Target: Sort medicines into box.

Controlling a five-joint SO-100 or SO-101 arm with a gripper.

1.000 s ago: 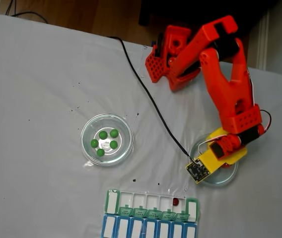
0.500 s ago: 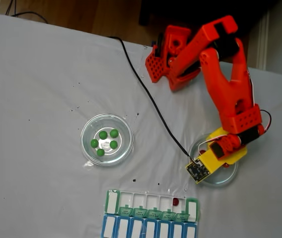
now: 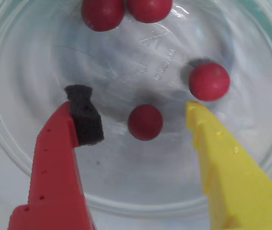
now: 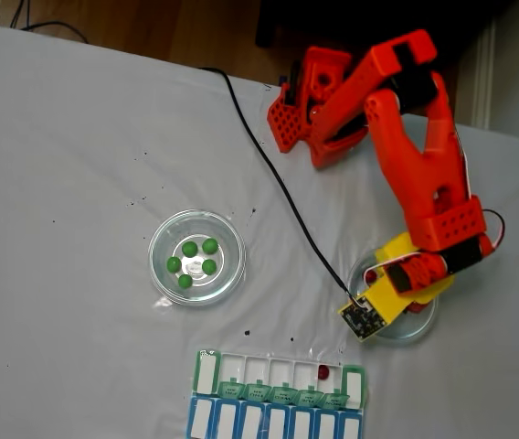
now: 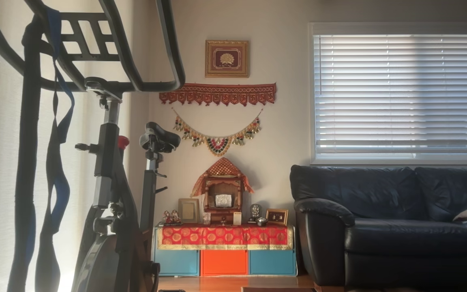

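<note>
Fingers [image 3: 141, 112] spread open astride red pill [image 3: 145, 122] in dish [image 3: 11, 139]; arm shifted slightly since earlier.

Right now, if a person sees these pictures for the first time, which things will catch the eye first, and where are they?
The bright orange arm reaches from the table's top edge down to a clear dish at the right in the fixed view. In the wrist view its open gripper straddles one dark red pill, with three more nearby. Five green pills sit in another dish at centre.
</note>
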